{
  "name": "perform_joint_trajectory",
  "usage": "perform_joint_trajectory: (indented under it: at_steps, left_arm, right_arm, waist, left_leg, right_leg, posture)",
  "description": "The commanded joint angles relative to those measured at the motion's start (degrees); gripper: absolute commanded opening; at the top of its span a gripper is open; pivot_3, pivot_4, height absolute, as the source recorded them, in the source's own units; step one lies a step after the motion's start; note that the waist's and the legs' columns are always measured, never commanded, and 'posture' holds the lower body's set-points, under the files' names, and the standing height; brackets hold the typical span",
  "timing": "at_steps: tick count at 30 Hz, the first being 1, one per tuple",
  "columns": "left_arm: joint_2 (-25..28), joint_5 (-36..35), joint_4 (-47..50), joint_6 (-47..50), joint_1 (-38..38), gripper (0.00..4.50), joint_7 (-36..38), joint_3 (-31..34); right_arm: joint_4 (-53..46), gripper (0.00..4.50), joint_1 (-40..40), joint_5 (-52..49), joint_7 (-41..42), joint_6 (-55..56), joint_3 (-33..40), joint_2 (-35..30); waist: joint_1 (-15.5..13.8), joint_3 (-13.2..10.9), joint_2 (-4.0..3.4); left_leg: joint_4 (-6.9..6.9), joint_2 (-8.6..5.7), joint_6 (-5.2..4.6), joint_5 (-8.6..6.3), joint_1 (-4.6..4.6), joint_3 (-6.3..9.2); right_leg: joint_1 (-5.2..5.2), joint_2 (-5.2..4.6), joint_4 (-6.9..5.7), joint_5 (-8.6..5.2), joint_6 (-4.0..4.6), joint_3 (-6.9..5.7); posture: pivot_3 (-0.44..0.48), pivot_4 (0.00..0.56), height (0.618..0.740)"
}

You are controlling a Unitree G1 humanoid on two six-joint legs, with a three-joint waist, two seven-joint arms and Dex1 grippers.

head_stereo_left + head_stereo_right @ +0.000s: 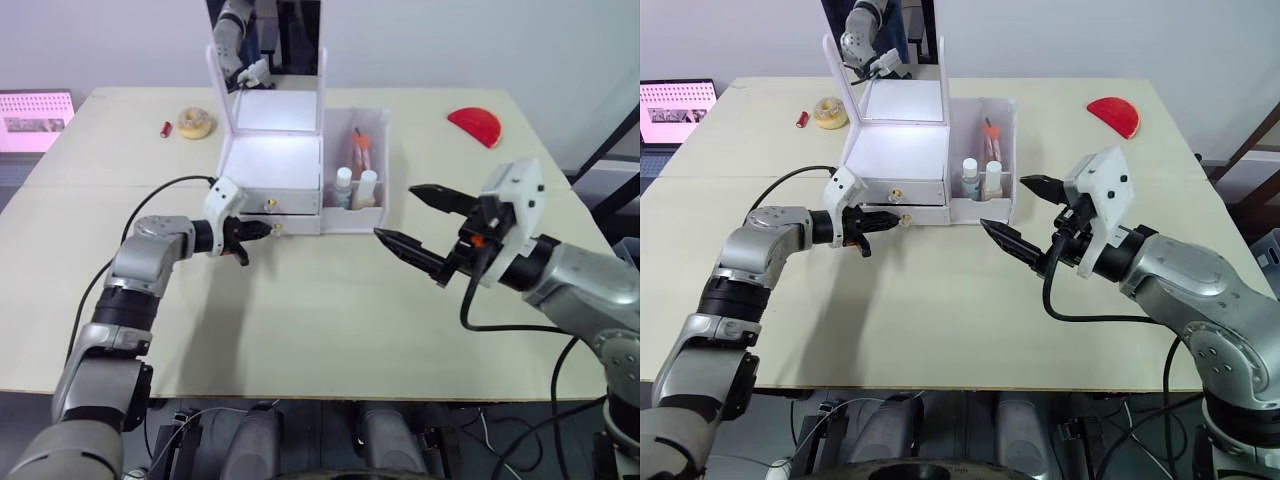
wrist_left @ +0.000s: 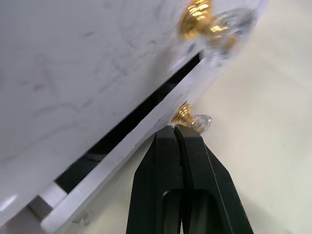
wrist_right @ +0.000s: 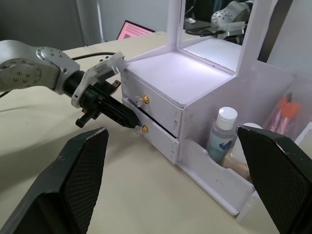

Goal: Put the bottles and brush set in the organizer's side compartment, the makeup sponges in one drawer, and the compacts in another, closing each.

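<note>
Right gripper [image 1: 420, 222] is hovering spread wide while left gripper [image 1: 252, 235], fingers pressed together, is nudging the lower drawer's knob [image 2: 191, 116], risking slipping off.

My left claw [image 1: 883, 219] sits pinched together at the gold knob of the organizer's [image 1: 902, 160] lower drawer, which stands slightly ajar. My right claw [image 1: 1012, 213] hovers with fingers spread wide just in front of the side compartment, where two bottles [image 1: 980, 178] and the brush set [image 1: 992, 140] stand. A red half-round piece [image 1: 1113, 114] lies on the bench [image 1: 940, 320] far right.
</note>
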State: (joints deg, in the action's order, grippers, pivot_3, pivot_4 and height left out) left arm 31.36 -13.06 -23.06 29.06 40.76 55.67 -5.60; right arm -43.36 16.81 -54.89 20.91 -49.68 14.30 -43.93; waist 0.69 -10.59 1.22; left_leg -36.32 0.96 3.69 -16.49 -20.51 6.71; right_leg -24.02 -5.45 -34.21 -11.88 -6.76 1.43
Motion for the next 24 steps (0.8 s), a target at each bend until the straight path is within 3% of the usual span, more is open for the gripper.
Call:
perform_joint_trajectory:
  at_steps: [1, 16, 20, 24]
  left_arm:
    - [-0.1, 0.7, -0.9, -2.0, 2.0, 0.04, 0.2, 0.5]
    - [0.1, 0.9, -0.4, -3.6, 1.7, 0.04, 1.0, 0.9]
    - [2.8, -1.3, 4.5, -0.8, -0.4, 0.04, 2.8, 2.9]
    - [8.8, -5.5, 12.2, 3.4, -5.1, 0.04, 6.7, 6.6]
  right_arm:
    - [-2.3, 4.50, 0.0, -1.4, -1.1, 0.3, 1.9, -0.8]
    - [-2.4, 4.50, -1.4, -2.9, -2.3, 0.8, 2.2, -1.4]
    - [-2.6, 4.50, -2.9, -3.9, -2.0, 0.5, 3.3, -2.0]
    - [-3.5, 4.50, -11.7, -6.8, 2.0, -0.4, 12.3, -5.7]
  waist:
    - [0.0, 0.0, 0.00]
    - [-0.1, 0.0, 0.00]
    - [0.0, 0.0, 0.00]
    - [0.1, 0.0, 0.00]
  left_leg:
    - [0.00, 0.00, 0.00, 0.00, 0.00, 0.00]
    - [-0.03, 0.00, 0.00, 0.00, 0.04, 0.00]
    - [-0.01, 0.00, 0.00, 0.00, 0.04, 0.00]
    - [0.11, 0.00, -0.01, 0.00, 0.03, 0.00]
  right_leg:
    - [0.01, 0.00, 0.00, 0.00, 0.00, 0.00]
    - [0.09, 0.00, 0.01, -0.01, 0.02, 0.00]
    - [0.08, 0.00, 0.02, -0.01, 0.01, 0.00]
    - [0.05, -0.01, 0.07, -0.06, -0.10, 0.00]
  posture:
    - [0.000, 0.150, 0.740]
    - [0.000, 0.150, 0.740]
    - [0.000, 0.150, 0.740]
    - [0.000, 0.150, 0.740]
